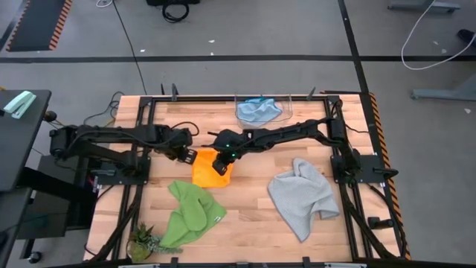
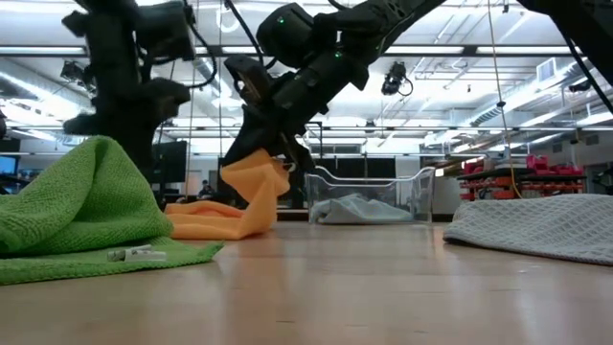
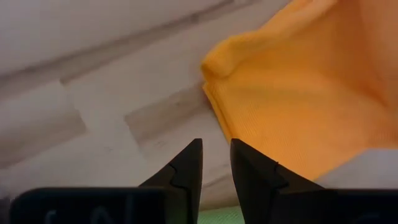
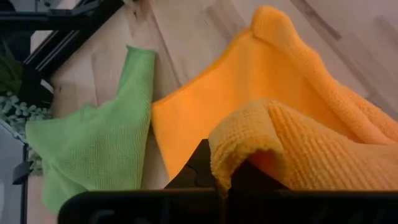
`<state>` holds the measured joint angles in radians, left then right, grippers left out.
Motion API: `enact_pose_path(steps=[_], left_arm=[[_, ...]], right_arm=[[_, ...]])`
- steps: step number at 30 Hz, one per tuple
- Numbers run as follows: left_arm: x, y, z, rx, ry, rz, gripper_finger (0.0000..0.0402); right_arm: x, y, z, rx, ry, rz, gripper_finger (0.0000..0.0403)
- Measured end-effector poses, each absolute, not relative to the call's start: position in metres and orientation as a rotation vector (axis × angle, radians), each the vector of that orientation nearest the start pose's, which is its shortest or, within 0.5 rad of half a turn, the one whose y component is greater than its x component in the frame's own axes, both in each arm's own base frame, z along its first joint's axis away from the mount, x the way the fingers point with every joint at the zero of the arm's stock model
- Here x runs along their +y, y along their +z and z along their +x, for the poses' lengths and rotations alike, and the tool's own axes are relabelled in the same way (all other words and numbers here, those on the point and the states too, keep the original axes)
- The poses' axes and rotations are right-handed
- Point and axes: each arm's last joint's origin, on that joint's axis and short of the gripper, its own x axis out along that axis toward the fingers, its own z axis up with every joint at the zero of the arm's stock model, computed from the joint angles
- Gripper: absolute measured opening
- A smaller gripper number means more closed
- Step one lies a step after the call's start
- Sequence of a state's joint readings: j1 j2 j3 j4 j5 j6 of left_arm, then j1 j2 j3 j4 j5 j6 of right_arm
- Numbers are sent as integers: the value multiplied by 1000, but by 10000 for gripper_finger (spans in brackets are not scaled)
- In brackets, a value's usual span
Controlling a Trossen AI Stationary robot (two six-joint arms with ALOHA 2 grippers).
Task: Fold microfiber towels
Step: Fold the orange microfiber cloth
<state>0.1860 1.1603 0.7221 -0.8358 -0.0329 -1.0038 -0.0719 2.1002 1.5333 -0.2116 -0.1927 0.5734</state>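
Fold underway at desk centre: right hand [image 4: 224, 177] pinched tight on the orange towel [image 1: 206, 168], edge lifted. Left hand [image 3: 216, 163], slightly parted and empty, hovers beside the corner. Carry across evenly, match edges.

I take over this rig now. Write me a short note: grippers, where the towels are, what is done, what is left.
Right gripper: shut on a raised fold of the orange towel, mid-table.
Left gripper: slightly open, empty, just off that towel's edge.
Green towel: crumpled at the front left, near a small plant.
Grey towel: crumpled at the front right.
Blue towel: in the clear bin at the back.
Done: no towel looks neatly folded on the table.
Left: finish orange, then green and grey.
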Motion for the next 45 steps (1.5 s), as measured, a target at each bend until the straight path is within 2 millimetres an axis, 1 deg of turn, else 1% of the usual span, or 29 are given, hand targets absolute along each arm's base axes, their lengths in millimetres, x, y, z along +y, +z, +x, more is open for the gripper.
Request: enact_pose_path(steps=[2, 7, 11, 14, 21, 23, 27, 29, 32, 36, 41, 45], left_arm=[[35, 193, 185, 1066, 818, -995, 87], [33, 173, 185, 1031, 755, -1097, 81], [33, 166, 188, 981, 715, -1122, 82], [34, 162, 189, 986, 728, -1133, 86], [35, 139, 204, 1056, 728, -1158, 90], [36, 131, 211, 1074, 704, -1178, 88], [37, 120, 226, 1056, 622, -1220, 82], [38, 118, 233, 1028, 593, -1226, 80], [40, 122, 242, 985, 578, -1219, 81], [46, 124, 250, 956, 584, -1196, 84], [48, 123, 251, 967, 561, -1158, 87], [49, 128, 251, 934, 548, -1144, 83]], right_arm=[[-28, 183, 460, 784, -112, 648, 0], [-26, 183, 460, 783, -106, 645, 0], [-21, 186, 460, 775, -90, 639, 0], [-20, 186, 460, 782, -91, 640, 0], [-20, 183, 457, 821, -116, 639, 0], [-21, 181, 455, 847, -131, 640, 0], [-24, 178, 452, 887, -146, 630, 0], [-24, 177, 450, 904, -145, 618, 0], [-24, 175, 448, 939, -151, 611, 0], [-24, 170, 444, 960, -158, 607, 0], [-24, 170, 445, 948, -182, 625, 0], [-25, 171, 446, 934, -208, 642, 0]])
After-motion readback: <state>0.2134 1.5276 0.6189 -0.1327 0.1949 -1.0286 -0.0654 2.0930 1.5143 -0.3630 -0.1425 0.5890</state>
